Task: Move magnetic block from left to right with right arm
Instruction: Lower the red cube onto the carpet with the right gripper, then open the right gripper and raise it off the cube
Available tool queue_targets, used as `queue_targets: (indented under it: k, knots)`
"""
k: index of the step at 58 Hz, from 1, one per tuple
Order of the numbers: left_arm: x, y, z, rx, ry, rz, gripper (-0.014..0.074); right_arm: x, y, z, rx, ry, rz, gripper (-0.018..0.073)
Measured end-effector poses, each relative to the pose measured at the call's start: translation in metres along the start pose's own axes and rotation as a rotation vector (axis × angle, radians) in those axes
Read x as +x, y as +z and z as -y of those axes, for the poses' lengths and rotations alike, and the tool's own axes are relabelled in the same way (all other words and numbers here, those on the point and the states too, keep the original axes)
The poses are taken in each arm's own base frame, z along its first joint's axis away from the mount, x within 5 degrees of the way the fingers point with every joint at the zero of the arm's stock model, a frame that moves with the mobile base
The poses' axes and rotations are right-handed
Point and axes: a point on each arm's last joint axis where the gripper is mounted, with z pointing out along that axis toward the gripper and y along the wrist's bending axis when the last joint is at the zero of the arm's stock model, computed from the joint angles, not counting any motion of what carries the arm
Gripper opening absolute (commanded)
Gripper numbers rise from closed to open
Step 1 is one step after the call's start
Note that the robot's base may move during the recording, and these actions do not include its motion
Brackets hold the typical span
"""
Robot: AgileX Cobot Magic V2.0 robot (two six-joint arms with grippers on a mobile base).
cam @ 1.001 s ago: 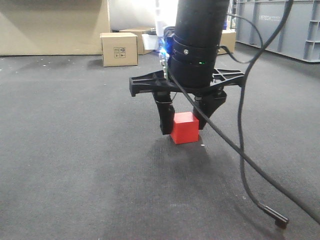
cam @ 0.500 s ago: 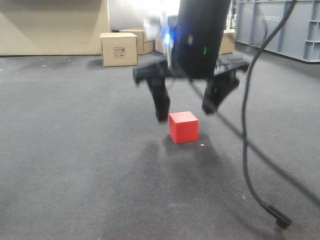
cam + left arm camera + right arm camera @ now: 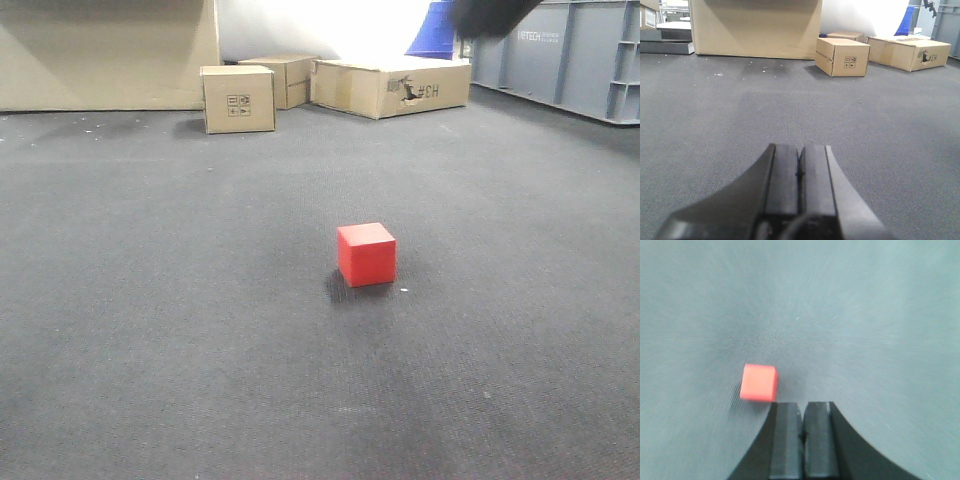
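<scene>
A: Where's the block?

B: Alone on the grey carpet, flat on one face, nothing touching it. In the R wrist view it's just ahead and left of the right claw, which is clenched on nothing, well above the floor.

A: Why there?

B: My guess: it's been put down and the right arm is only a dark blur at top right up front. Looks like the drop is done.

A: Left claw?

B: Clenched too, empty, well above carpet; idle, since the job's for the R arm.

A: Any writing?

B: Far ahead, a small box w/ handling symbols, a long box reading "#CH". Grey crates have white text, too small to read.
</scene>
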Motion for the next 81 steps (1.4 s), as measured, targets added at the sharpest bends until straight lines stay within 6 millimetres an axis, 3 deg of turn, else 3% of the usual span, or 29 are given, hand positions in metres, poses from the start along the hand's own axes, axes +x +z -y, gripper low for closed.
queue_targets:
  k: [8,17,32,38,67,81]
  knots:
    - [0.000,0.000,0.000,0.000,0.000,0.000,-0.0126,0.028,-0.037,0.014,-0.043,0.006,0.115,0.0060]
    - [0.000,0.000,0.000,0.000,0.000,0.000,-0.0126,0.066,-0.067,0.030,-0.086,0.007,0.235,0.0060]
    - [0.000,0.000,0.000,0.000,0.000,0.000,-0.0126,0.131,-0.082,0.051,-0.110,0.011,0.310,0.0060]
    - [0.000,0.000,0.000,0.000,0.000,0.000,-0.0126,0.148,-0.082,0.055,-0.109,0.013,0.314,0.0060]
    - [0.000,0.000,0.000,0.000,0.000,0.000,-0.0126,0.152,-0.083,0.057,-0.118,0.011,0.355,0.0060]
    - [0.000,0.000,0.000,0.000,0.000,0.000,-0.0126,0.157,-0.082,0.070,0.012,-0.006,0.475,0.0060]
